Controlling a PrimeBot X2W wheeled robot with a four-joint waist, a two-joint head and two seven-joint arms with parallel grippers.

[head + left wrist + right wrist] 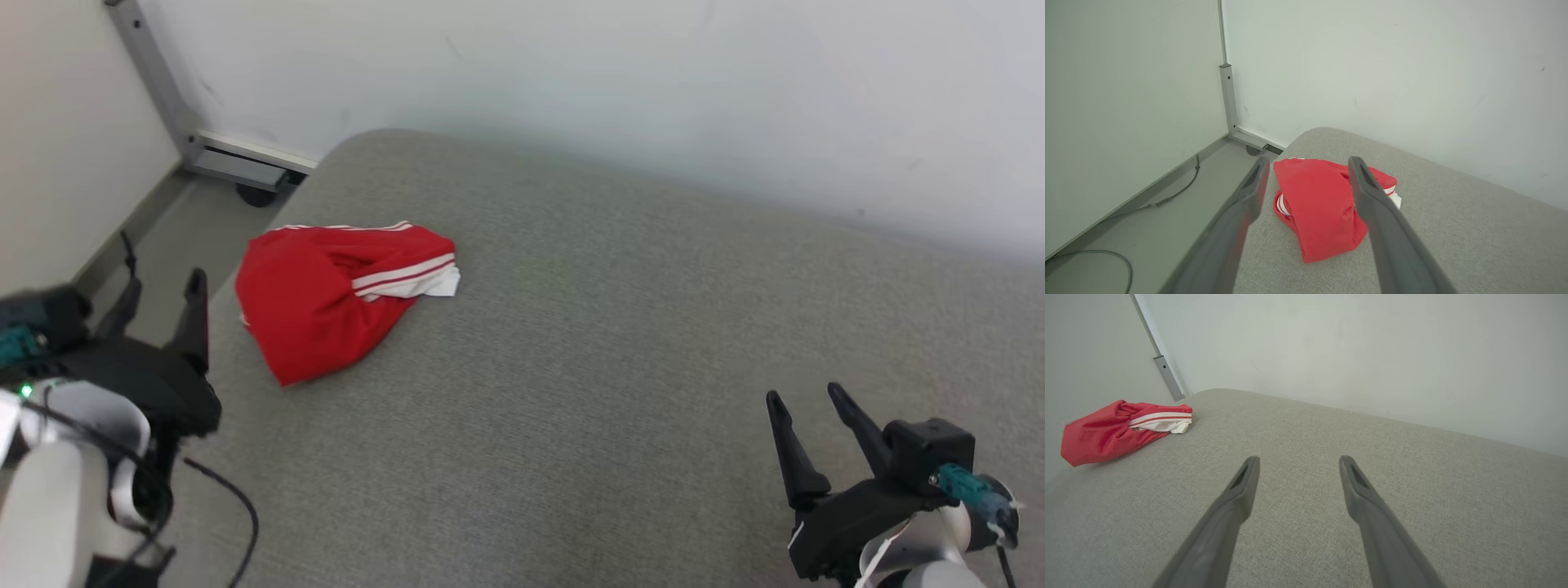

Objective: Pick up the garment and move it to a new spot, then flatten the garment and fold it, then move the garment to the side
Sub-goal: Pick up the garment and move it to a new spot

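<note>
The crumpled red garment [326, 306] with white stripes lay near the far left corner of the grey padded surface [620, 359]. The left pincer [161, 261] hovered just beside it, fingers spread and empty. The right pincer [804, 394], likewise spread wide, stood well apart.

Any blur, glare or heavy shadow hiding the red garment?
Head view: soft even light, no glare, garment sharp with a thin shadow under its near edge. Left wrist view: fingers blurred close to the lens, garment between them clear. Right wrist view: flat light, garment sharp at the left.
</note>
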